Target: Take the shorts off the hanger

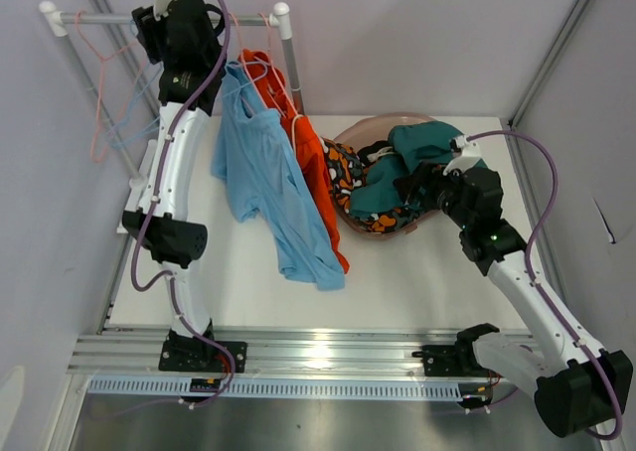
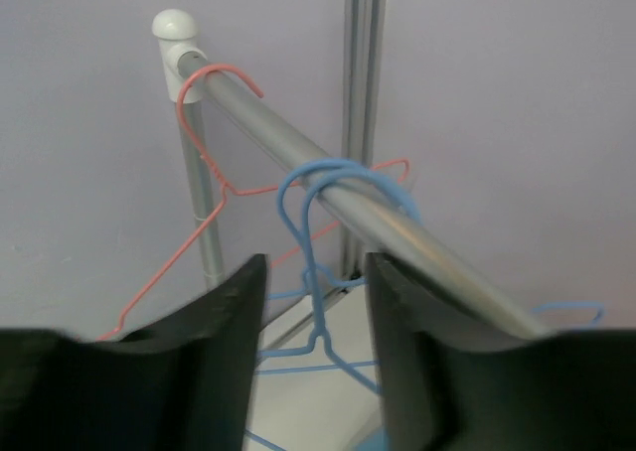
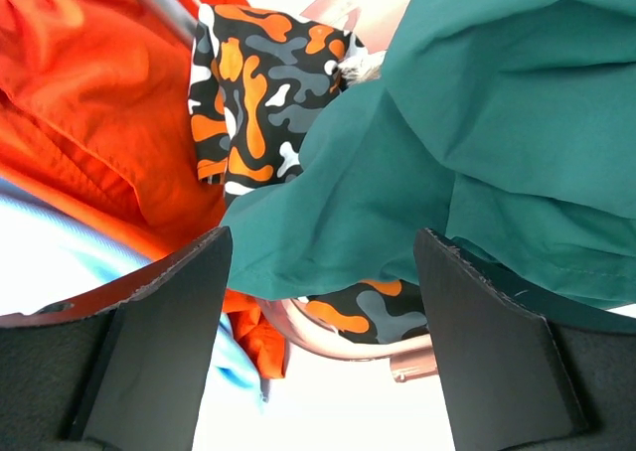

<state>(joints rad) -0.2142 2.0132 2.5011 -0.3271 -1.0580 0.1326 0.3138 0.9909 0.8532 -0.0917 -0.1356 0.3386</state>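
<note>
Light blue shorts (image 1: 260, 168) and bright orange shorts (image 1: 310, 158) hang on hangers from the right part of the rack's rail (image 1: 253, 18), their ends trailing on the table. My left gripper (image 1: 159, 19) is up at the rail. In the left wrist view it (image 2: 316, 264) is open, and an empty blue hanger (image 2: 314, 272) on the rail (image 2: 298, 143) shows untouched in the gap. My right gripper (image 1: 412, 188) is open over the basket, gripping nothing. Teal shorts (image 3: 497, 123) and orange-and-white patterned black shorts (image 3: 253, 83) lie just ahead of it (image 3: 323, 237).
A pinkish round basket (image 1: 370, 228) at centre right holds the teal and patterned shorts. An empty pink hanger (image 2: 214, 163) and blue hangers (image 1: 119, 123) hang at the rail's left end. Rack posts (image 1: 290, 69) and frame walls close the sides.
</note>
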